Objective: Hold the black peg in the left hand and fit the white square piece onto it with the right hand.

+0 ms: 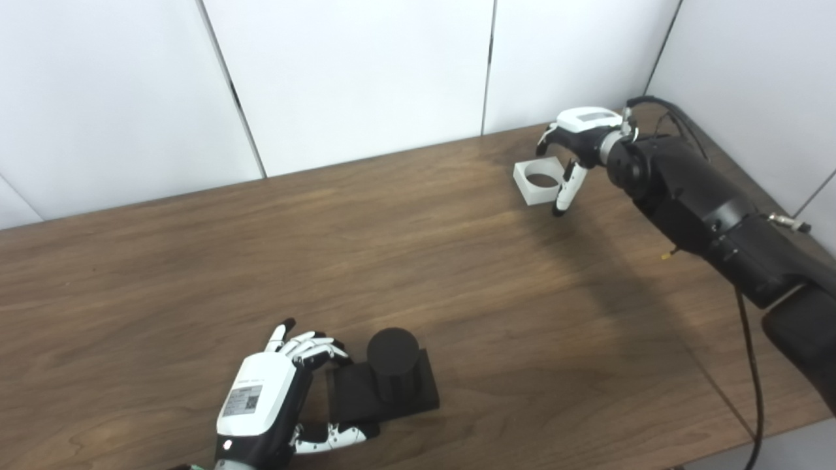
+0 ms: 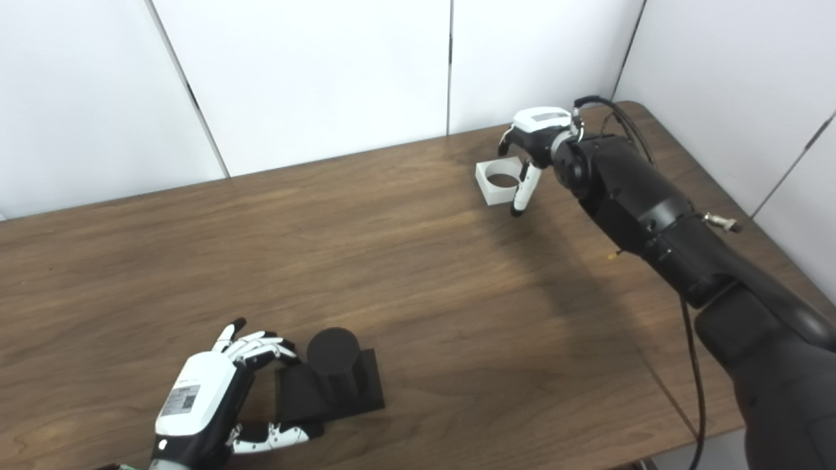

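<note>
The right arm reaches far across the wooden table [image 1: 418, 248], its right hand [image 1: 578, 140] arched with fingers spread loosely around the white square piece [image 1: 538, 181], while the left hand [image 1: 274, 398] cups the black peg's [image 1: 392, 362] square base near the table's front edge.

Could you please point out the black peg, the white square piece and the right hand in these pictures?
black peg [image 1: 392, 349]: left eye view, on the round top of its cylinder.
white square piece [image 1: 524, 171]: left eye view, on its upper left rim.
right hand [image 2: 537, 124]: right eye view, on its white back.
</note>
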### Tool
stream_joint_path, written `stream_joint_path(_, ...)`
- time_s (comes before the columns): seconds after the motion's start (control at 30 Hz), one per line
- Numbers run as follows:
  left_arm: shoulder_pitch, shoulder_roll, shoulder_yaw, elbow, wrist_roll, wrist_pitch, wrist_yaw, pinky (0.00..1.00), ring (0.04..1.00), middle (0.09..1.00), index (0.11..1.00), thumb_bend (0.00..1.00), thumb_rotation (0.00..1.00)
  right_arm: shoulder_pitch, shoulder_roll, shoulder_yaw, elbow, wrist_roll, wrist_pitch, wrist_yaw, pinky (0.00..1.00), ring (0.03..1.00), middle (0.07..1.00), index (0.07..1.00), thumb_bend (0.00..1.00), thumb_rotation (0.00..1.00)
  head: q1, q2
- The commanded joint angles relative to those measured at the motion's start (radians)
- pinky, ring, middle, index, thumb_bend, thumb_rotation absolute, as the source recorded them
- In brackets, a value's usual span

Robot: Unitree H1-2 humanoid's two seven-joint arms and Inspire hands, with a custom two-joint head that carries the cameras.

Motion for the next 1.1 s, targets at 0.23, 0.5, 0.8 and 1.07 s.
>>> stream_joint_path(0.23,0.016,-0.01,-0.014,-0.024,0.033,0.002,-0.066,1.0,0.84,0.761,0.486,0.52,0.05,-0.066,-0.005,0.0,0.011,-0.031,-0.027,-0.011,1.0,1.0,0.967,0.826,0.94,0.23,0.006,0.003)
stream_joint_path(0.5,0.021,-0.019,-0.013,-0.029,0.035,0.003,-0.066,1.0,0.846,0.763,0.486,0.52,0.05,-0.069,0.013,0.01,0.034,-0.046,-0.055,-0.027,1.0,1.0,0.954,0.825,0.91,0.23,0.015,0.007)
stream_joint_path(0.8,0.022,-0.029,-0.01,-0.03,0.042,-0.003,-0.063,1.0,0.846,0.761,0.486,0.52,0.05,-0.069,0.014,-0.007,0.048,-0.044,-0.091,-0.044,1.0,1.0,0.925,0.678,0.86,0.21,0.018,0.012)
stream_joint_path(1.07,0.029,-0.036,-0.009,-0.051,0.052,0.005,-0.082,1.0,0.851,0.764,0.486,0.52,0.05,-0.023,0.021,-0.052,0.044,-0.017,-0.154,-0.133,0.9,0.909,0.809,0.487,0.53,0.13,0.024,0.023)
